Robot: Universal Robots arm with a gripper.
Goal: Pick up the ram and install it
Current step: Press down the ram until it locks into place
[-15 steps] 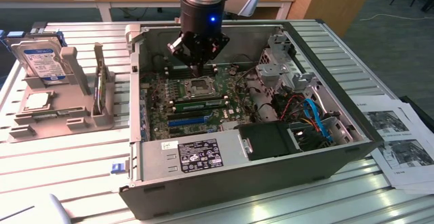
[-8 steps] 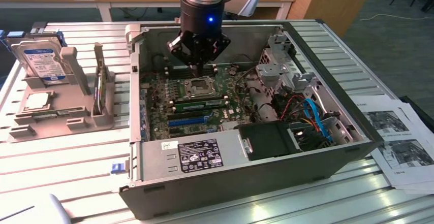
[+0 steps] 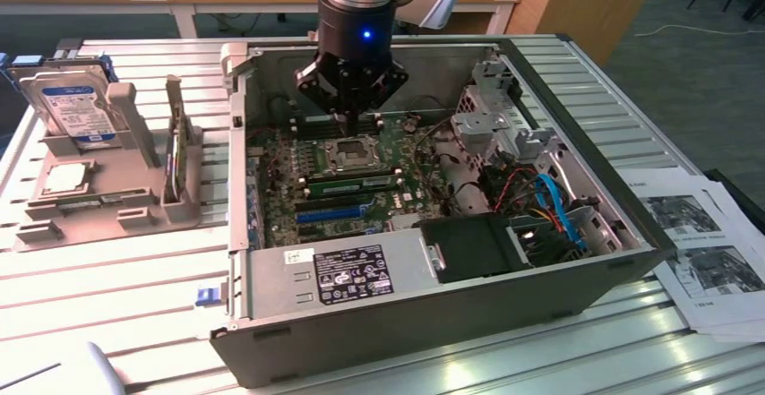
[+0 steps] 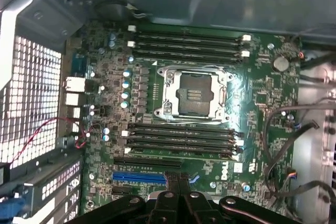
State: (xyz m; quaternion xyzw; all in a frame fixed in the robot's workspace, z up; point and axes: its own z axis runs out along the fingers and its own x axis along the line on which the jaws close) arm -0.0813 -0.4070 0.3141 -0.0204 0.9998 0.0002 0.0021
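The arm stood straight down into the open computer case [image 3: 395, 323], which lay on its side on the slatted table [image 3: 107, 287] so the motherboard [image 3: 358, 184] faced up and every slot could be reached from above. The gripper [image 3: 353, 124] hung above the board, over the far bank of memory slots and the bare CPU socket [image 3: 355, 151]. In the wrist view its fingers [image 4: 177, 184] were pressed together, tips meeting, with nothing I could make out between them.

As for the ram [image 3: 358, 180], I saw a green stick seated in the slots [image 4: 181, 140] on the near side of the socket, its long edge up, lying level with its neighbours. I'd judge that was the piece in question, already in its place, though I couldn't swear its latches were home.

Off to the exterior view's left sat a grey holder rack [image 3: 90, 189] with a hard drive [image 3: 74, 108] propped in it, presumably staging parts upright for easy grasping. Printed sheets [image 3: 700, 252] lay on the exterior view's right.
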